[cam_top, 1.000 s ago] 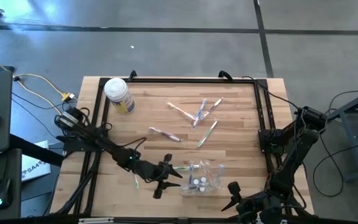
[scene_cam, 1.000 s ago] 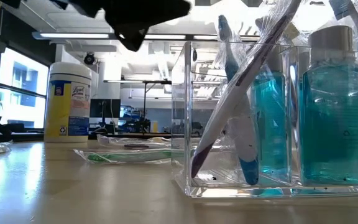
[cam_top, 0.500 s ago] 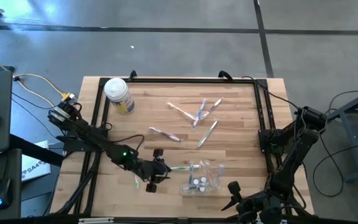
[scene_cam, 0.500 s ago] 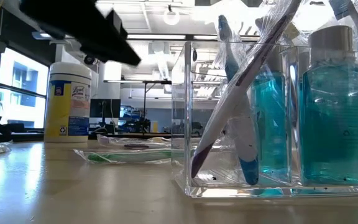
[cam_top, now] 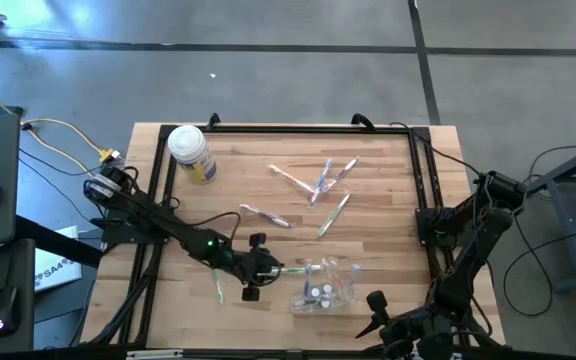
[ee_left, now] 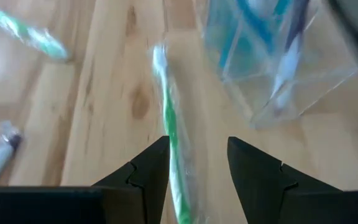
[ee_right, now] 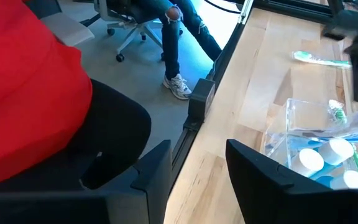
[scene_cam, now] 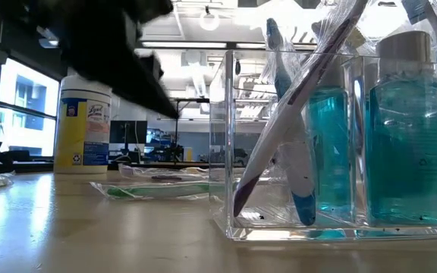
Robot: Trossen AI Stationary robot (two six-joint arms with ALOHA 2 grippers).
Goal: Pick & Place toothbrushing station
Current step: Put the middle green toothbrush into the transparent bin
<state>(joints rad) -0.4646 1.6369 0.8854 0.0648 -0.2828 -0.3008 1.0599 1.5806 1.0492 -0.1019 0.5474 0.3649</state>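
Note:
The clear plastic holder [cam_top: 323, 283] stands near the table's front edge, with teal bottles and wrapped toothbrushes in it; it fills the right of the low view [scene_cam: 340, 152]. A wrapped green toothbrush [cam_top: 290, 268] lies flat on the table just left of it. My left gripper [cam_top: 266, 268] is open above this toothbrush [ee_left: 169, 124], one finger on each side of it and clear of it. Several more pastel toothbrushes [cam_top: 323, 185] lie loose in the table's middle. My right gripper [ee_right: 197, 155] is open and empty at the table's near right edge.
A white-lidded jar with a yellow label [cam_top: 190, 152] stands at the far left. Another green toothbrush [cam_top: 218, 290] lies near the front, left of my left gripper. A person in red [ee_right: 30, 93] sits beyond the table's edge.
My left gripper has come down from above toward the green toothbrush left of the holder, shifting a little toward the table's far edge. The toothbrushes and the holder have stayed where they were.

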